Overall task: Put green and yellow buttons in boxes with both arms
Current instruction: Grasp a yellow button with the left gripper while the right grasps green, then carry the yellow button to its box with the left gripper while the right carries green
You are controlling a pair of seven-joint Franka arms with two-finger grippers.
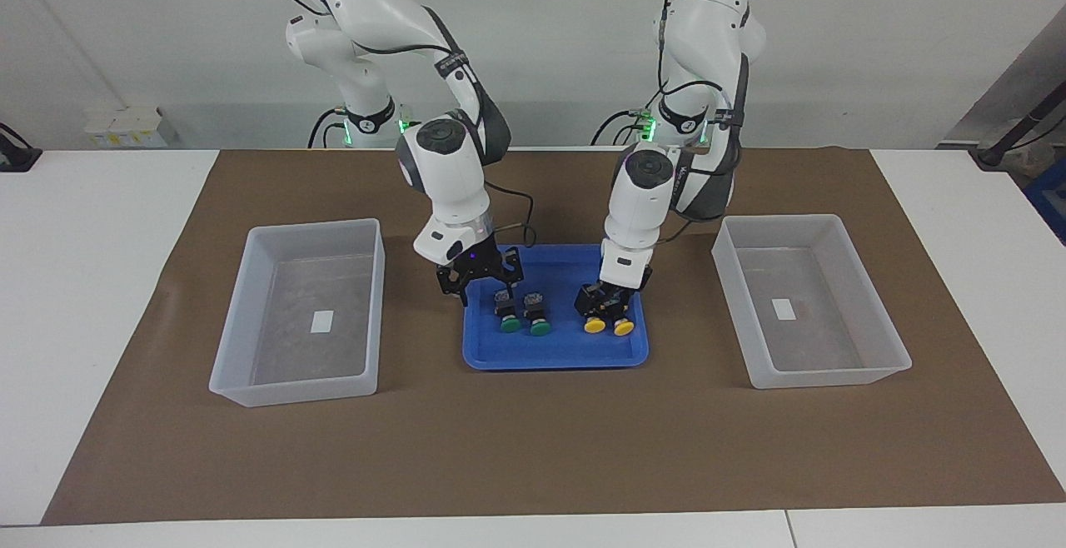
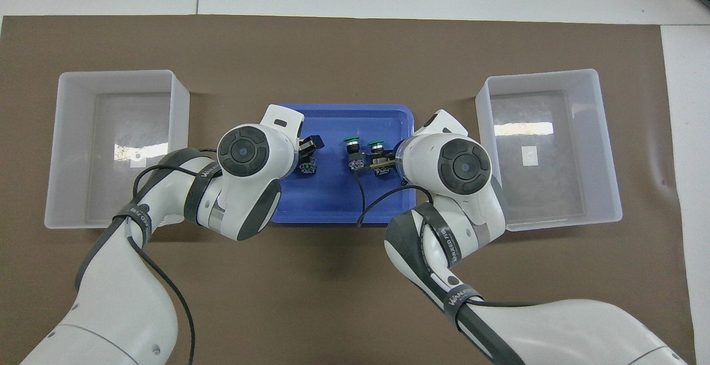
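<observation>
Four buttons are lying in the blue tray (image 1: pixel 500 356) at the middle of the tabletop (image 1: pixel 533 448), caps pointing away from the robots: two green buttons (image 1: pixel 525 321) toward the right arm's end and two yellow buttons (image 1: pixel 609 326) toward the left arm's end. Both translucent boxes are sitting empty, one box (image 1: pixel 250 315) at the right arm's end of the brown mat and the other box (image 1: pixel 866 315) at the left arm's end, each well apart from the tray.

The right gripper (image 1: pixel 480 280) is hanging over the tray just beside the green pair, its fingers spread wide and holding nothing. The left gripper (image 1: pixel 605 302) is sitting low on the bodies of the yellow pair; I cannot tell whether its fingers are closing on one or how far apart they are.

Judging by this, the first pick is under way and nothing is delivered yet. Next, the right gripper is needing to shift over one green button, descend and close on its black body; the left one is needing a firm hold on a single yellow button without nudging its neighbour, then a lift toward its box.
</observation>
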